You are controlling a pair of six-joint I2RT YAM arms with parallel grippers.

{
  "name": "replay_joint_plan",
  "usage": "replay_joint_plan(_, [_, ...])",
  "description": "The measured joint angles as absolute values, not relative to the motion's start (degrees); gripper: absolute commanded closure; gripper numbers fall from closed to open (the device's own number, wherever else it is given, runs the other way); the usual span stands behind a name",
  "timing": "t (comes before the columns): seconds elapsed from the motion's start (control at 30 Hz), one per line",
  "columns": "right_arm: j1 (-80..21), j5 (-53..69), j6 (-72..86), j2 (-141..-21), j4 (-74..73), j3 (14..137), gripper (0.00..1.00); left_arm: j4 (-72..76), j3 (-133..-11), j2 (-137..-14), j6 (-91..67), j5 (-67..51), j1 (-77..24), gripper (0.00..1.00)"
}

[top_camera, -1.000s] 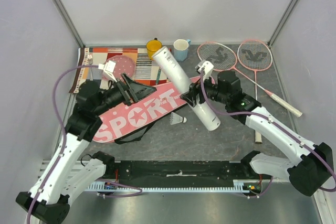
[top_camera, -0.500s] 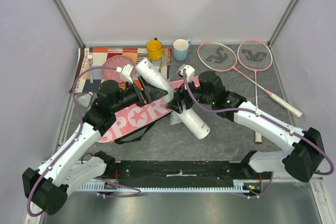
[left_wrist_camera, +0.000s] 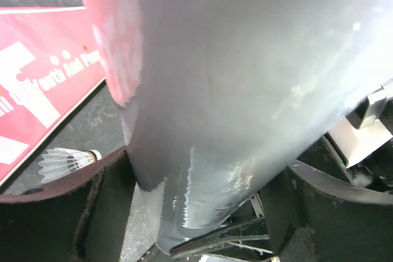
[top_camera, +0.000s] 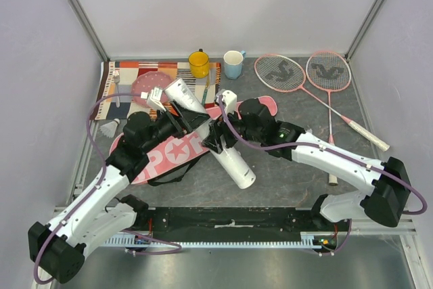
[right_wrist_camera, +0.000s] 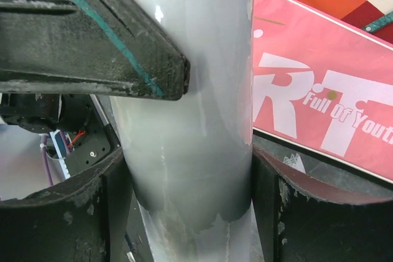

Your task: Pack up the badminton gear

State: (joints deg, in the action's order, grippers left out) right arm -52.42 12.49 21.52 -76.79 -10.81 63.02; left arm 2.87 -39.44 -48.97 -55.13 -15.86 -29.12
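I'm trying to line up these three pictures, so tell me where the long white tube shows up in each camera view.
Top external: the long white tube runs slanted through the picture's centre, crossing the pink SPORT bag.
Left wrist: the tube fills the middle and right; the bag is at the left edge.
Right wrist: the tube stands up the middle; the bag is to its right.
Shared landmark: the bag's white lettering.

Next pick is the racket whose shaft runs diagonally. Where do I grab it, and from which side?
Probably its white handle, from straight above, jaws across its width. It lies flat, angled toward the near right, clear of the other racket, which crosses it farther back; the head looks too wide to pinch.
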Motion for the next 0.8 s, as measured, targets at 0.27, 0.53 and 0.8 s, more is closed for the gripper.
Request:
replay_joint_plan(0.27, [-54.7,7.4,26.0,-76.8,-10.7,63.1,0.02,5.0,-35.7,-45.6,-57.7,-11.0,-29.7,0.44])
replay_joint_plan(0.53, [-54.7,0.5,30.7,-70.1,-14.0,61.1,0.02,4.3,-35.3,-45.2,-60.7,-4.5,-29.7,0.51])
replay_joint_plan(0.8, [-54.6,-8.3,41.9,-50.6,-15.4,47.2,0.02,2.9,-35.3,-45.0,-69.1,0.3,-29.6,0.51])
